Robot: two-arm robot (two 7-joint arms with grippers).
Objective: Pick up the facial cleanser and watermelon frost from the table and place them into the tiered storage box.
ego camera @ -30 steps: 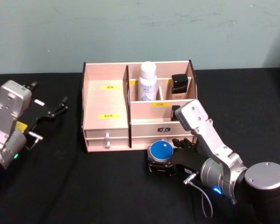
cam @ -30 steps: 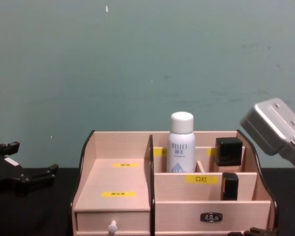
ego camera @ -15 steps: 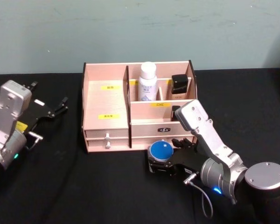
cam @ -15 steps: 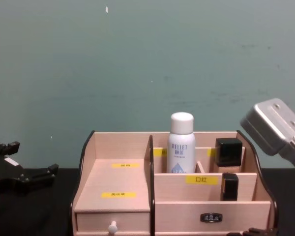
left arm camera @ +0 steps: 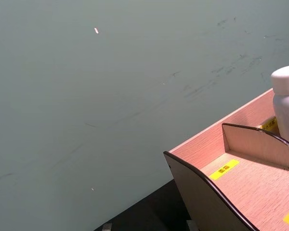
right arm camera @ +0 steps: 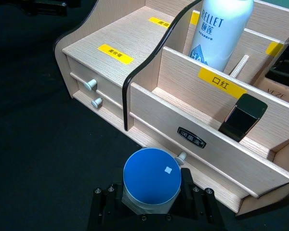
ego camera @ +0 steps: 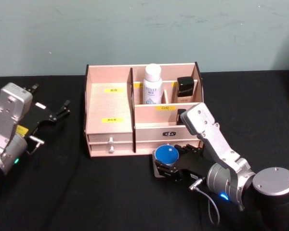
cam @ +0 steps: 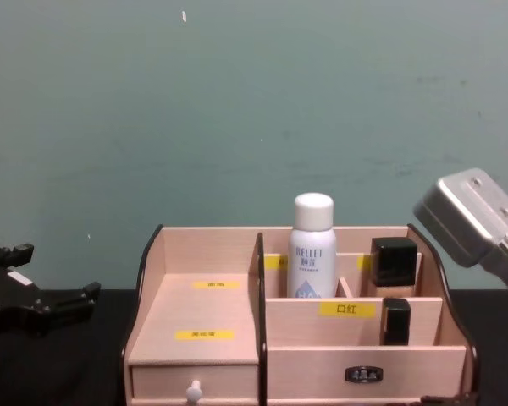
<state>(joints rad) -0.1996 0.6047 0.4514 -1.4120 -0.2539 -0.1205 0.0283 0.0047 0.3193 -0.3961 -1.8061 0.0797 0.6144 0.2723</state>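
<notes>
My right gripper (ego camera: 167, 162) is shut on a round jar with a blue lid (ego camera: 166, 154), just in front of the tiered storage box (ego camera: 108, 103). Which task item the jar (right arm camera: 151, 175) is, I cannot tell. In the right wrist view, a finger presses each side of the jar, near the small drawer knob of the box (right arm camera: 135, 33). A white bottle (ego camera: 152, 84) marked RELLET stands upright in a back compartment, also seen in the chest view (cam: 311, 245). My left gripper (ego camera: 50, 97) rests open at the table's left, apart from everything.
Two black-capped cosmetics (ego camera: 185, 86) stand in the box's right compartments. The left stepped shelves with yellow labels (ego camera: 112, 119) are bare. Black tabletop (ego camera: 111, 192) stretches in front and to both sides. A teal wall stands behind.
The right gripper with the blue-lidded jar has stayed in place. The left arm has not moved.
</notes>
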